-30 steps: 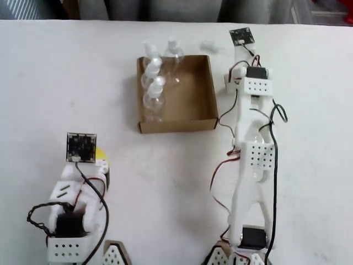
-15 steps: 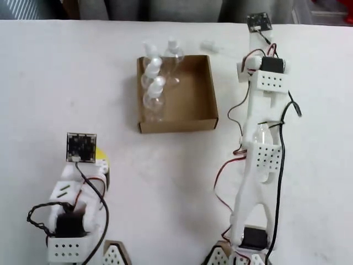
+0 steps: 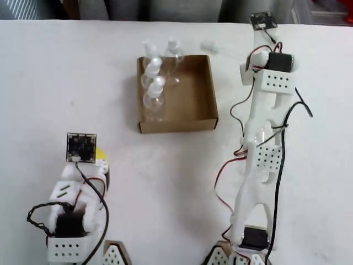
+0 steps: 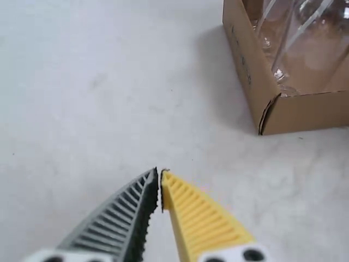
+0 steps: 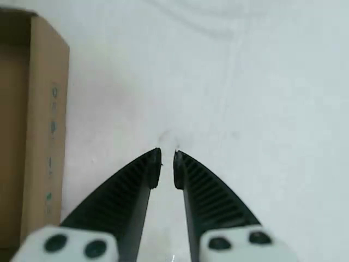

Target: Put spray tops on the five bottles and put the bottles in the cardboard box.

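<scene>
Meanwhile, both my tools idle over the white table (image 3: 83, 72). My left gripper (image 4: 160, 183) hangs low near my own base, its grey and yellow fingers pressed together on nothing. My right gripper (image 5: 165, 164) sits far out beside the cardboard box (image 3: 212, 88), its black fingers all but together with a thin gap at the tips, also holding nothing.

The clear bottles (image 3: 153, 102) crowd the box's left side and far rim, white spray tops fitted on those I can make out. They overlap too much for a sure count. Just beyond the box's far right corner lies a small pale piece (image 3: 209, 45), possibly a loose spray top, though it is too small to tell.

I judge the bottles light, thin-walled and smooth, likely to dent under a hard squeeze and to squirt out of toothed fingers if pinched on the round belly. The neck just under the top looks the safest hold. A loose top would be stiff and tiny, best taken across its collar.
</scene>
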### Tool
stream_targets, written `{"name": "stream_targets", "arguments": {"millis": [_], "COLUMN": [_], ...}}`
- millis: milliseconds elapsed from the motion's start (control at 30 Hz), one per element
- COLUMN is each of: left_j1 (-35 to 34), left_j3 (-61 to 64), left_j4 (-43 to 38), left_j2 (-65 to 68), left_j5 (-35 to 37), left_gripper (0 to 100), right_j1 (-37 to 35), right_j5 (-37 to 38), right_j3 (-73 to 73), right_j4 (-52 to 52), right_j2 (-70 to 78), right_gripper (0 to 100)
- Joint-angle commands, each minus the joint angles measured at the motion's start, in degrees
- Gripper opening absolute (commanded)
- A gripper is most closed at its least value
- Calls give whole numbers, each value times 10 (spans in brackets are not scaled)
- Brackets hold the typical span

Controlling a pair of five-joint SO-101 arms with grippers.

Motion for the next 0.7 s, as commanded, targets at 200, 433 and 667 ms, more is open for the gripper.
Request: {"name": "stream_targets", "arguments": {"millis": [200,433,667], "left_j1": [-1,-5,-40], "left_j3": [0,-1,-1], "left_j4": [62,113,104], "left_j2": [0,-2,-2], "left_j5": [1,1,1], "left_gripper": [24,24,24], "right_j1": [-4,-3,-10], "right_j5": [5,5,50], "right_j3": [-8,33,33], "right_j4": [-411,-687,-713], "right_j2": [119,234,249], "right_gripper": [18,18,18]}}
